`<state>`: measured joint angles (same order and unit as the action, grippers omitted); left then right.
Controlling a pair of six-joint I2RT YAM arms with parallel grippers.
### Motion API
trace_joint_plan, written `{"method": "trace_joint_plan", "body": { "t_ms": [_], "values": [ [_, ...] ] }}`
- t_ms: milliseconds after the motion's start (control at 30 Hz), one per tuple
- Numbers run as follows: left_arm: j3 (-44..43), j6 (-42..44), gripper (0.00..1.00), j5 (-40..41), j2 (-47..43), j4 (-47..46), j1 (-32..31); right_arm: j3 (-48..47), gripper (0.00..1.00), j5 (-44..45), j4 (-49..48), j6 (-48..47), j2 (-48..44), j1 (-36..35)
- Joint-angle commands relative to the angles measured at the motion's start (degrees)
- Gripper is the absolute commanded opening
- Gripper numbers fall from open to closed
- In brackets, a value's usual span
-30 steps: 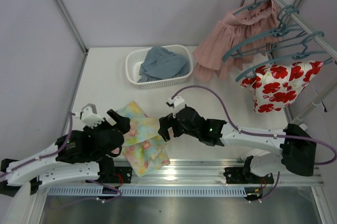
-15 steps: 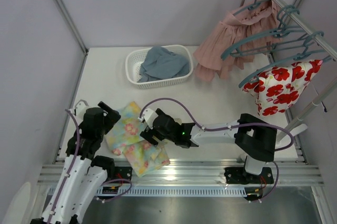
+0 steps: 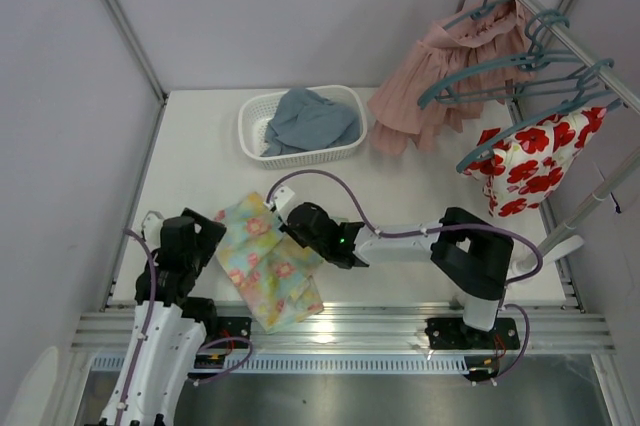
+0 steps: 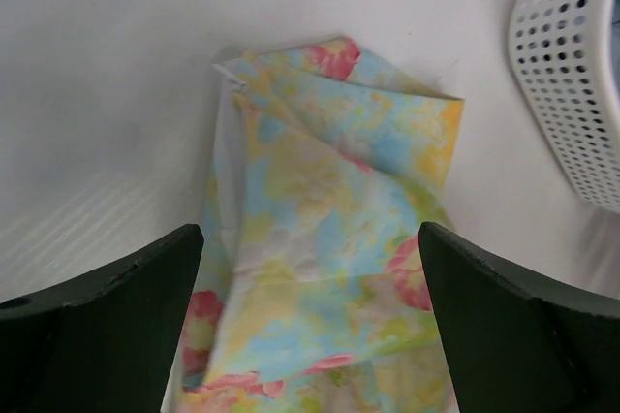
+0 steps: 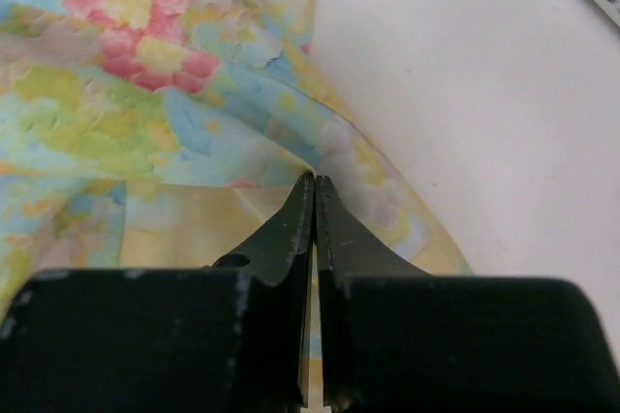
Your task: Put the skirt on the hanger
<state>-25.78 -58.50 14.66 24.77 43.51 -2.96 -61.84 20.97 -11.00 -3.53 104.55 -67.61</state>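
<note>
The skirt (image 3: 265, 261), pastel yellow, green and blue with pink flowers, lies crumpled on the white table near the front edge. My right gripper (image 3: 300, 226) is shut on the skirt's right-hand edge; in the right wrist view its jaws (image 5: 315, 178) meet on a raised fold of the cloth (image 5: 145, 93). My left gripper (image 3: 205, 236) hovers at the skirt's left side, open. In the left wrist view the skirt (image 4: 329, 171) lies spread below and between its wide fingers (image 4: 310, 234). The teal-blue hanger (image 3: 487, 69) hangs with others on the rail at the upper right.
A white perforated basket (image 3: 250, 126) holding a grey-blue cloth (image 3: 310, 118) stands at the back of the table. On the rail (image 3: 560, 31) hang a dusty-pink pleated skirt (image 3: 430, 76) and a white garment with red flowers (image 3: 530, 166).
My right gripper reached left onto the skirt and shut on its edge. The left arm drew back toward the near left. The skirt's top part shifted and flattened.
</note>
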Motion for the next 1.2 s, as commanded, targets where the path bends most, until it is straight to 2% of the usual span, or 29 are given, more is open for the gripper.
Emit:
{"method": "trace_joint_plan", "body": {
  "t_ms": [0, 200, 367, 500, 633, 800, 900, 967, 1067, 1167],
  "values": [
    [1.35, -2.06, 1.00, -3.93, 1.33, -4.65, 0.76, 0.75, 0.00, 4.69, 0.54, 3.26, -4.26, 3.18],
    [-0.76, 1.54, 0.99, 1.95, 1.24, -4.13, 0.76, 5.41, 0.00, 1.55, 7.31, 15.03, -15.31, 10.82],
    [-0.06, 3.03, 1.00, 0.90, 1.77, -6.32, 0.76, 10.16, 0.00, 0.30, 12.48, 19.51, -22.19, 14.70],
    [1.17, 7.16, 0.98, -3.48, 2.12, -11.06, 0.76, 10.78, 0.00, -0.57, 18.82, 23.55, -26.15, 17.69],
    [2.75, 12.96, 0.88, -16.37, 4.84, -17.83, 0.68, 11.22, 0.00, -7.06, 18.92, 25.68, -31.94, 20.15],
    [3.10, 17.63, 0.78, -23.00, 10.55, -23.20, -1.08, 3.32, 0.00, -8.58, 23.46, 27.70, -32.22, 20.51],
    [3.63, 16.84, 0.73, -22.75, 12.57, -26.09, -6.60, -0.20, 0.00, -7.09, 26.29, 29.28, -30.82, 20.51],
    [3.02, 16.58, 0.73, -18.99, 13.98, -26.54, -13.08, -2.13, 0.00, -6.73, 26.21, 30.16, -30.64, 20.51],
    [0.82, 17.19, 0.78, -15.54, 17.14, -25.41, -18.64, -6.70, 0.00, -8.13, 26.73, 31.12, -30.55, 20.51],
    [-0.49, 17.63, 0.81, -14.92, 17.68, -24.44, -19.01, -13.37, 0.00, -11.21, 27.61, 31.57, -30.11, 20.24]
  ]
}}
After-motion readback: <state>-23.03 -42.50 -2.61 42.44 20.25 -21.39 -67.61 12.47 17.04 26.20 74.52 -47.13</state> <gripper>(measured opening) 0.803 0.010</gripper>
